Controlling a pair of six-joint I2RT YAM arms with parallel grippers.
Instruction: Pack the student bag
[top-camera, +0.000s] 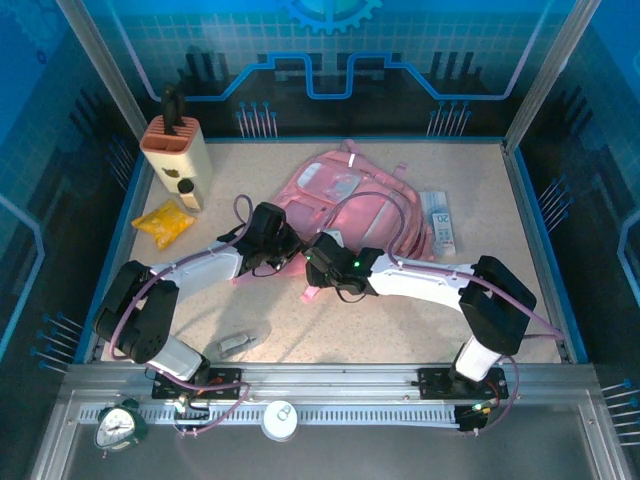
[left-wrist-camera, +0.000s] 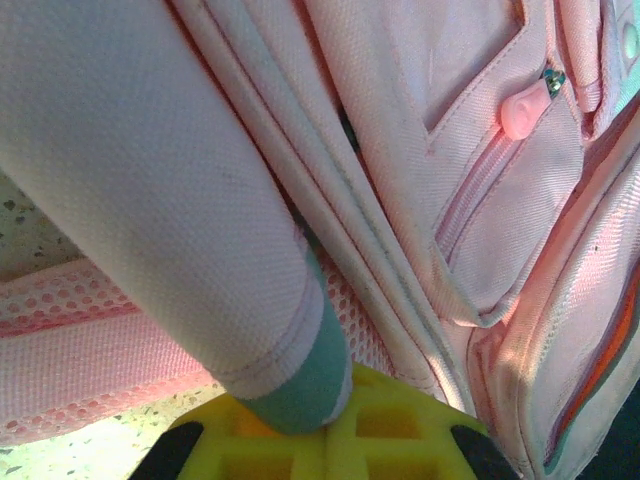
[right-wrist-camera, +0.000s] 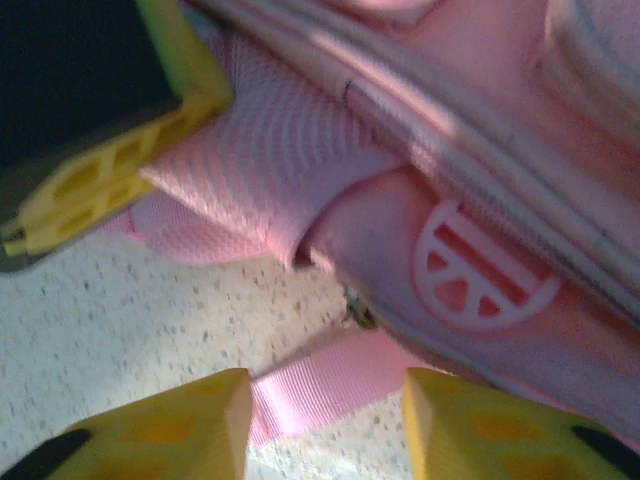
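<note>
The student bag (top-camera: 345, 190) is a large soft pink backpack lying flat in the middle of the table. My left gripper (top-camera: 285, 250) is at its near left edge. In the left wrist view the left gripper (left-wrist-camera: 335, 425) is shut on a padded pink flap with a teal edge (left-wrist-camera: 300, 390). A pink zip pull (left-wrist-camera: 525, 108) hangs on a front pocket. My right gripper (top-camera: 318, 272) is at the bag's near edge, beside the left one. Its yellow jaws stand apart in the right wrist view, and the right gripper (right-wrist-camera: 325, 420) has a pink webbing strap (right-wrist-camera: 330, 385) lying between the tips on the table.
A yellow packet (top-camera: 163, 222) lies at the left, near a beige holder (top-camera: 180, 150) with dark handles. A flat white card (top-camera: 438, 222) lies right of the bag. A small grey object (top-camera: 235, 343) sits near the front edge. The left gripper's finger (right-wrist-camera: 110, 170) crosses the right wrist view.
</note>
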